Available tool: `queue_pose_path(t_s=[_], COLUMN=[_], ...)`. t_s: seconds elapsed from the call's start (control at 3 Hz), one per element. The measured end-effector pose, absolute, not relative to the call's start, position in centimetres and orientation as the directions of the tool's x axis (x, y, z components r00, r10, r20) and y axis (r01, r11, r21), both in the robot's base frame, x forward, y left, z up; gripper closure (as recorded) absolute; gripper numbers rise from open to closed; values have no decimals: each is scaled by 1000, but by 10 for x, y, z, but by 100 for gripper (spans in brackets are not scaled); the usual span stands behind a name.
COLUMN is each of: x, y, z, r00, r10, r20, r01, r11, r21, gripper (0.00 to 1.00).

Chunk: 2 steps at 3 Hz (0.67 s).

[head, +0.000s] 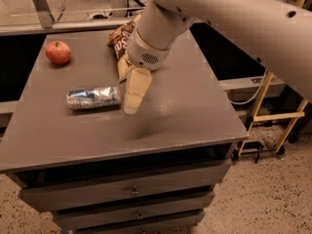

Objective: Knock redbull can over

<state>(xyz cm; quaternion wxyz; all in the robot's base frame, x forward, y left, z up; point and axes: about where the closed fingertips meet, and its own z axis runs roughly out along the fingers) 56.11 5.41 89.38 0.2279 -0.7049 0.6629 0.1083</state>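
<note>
The redbull can [93, 97] lies on its side on the grey table top [185, 106], left of centre, its long axis running left to right. My gripper [131, 101] hangs from the white arm just right of the can's right end, a little above the table, pointing down and apart from the can.
A red apple [58, 52] sits at the table's back left. A chip bag [122, 38] lies at the back centre, partly behind the arm. Drawers run below the table front. A yellow frame [273, 116] stands on the floor to the right.
</note>
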Motion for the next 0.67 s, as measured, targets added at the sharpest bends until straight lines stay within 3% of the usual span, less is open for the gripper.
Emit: queue_pose_path(t_s=[0.67], x=[566], y=[16], z=[885], r00=[0], r10=[-857], r20=[-515], r01=[-983], r11=[94], r21=[-157], gripper=[0])
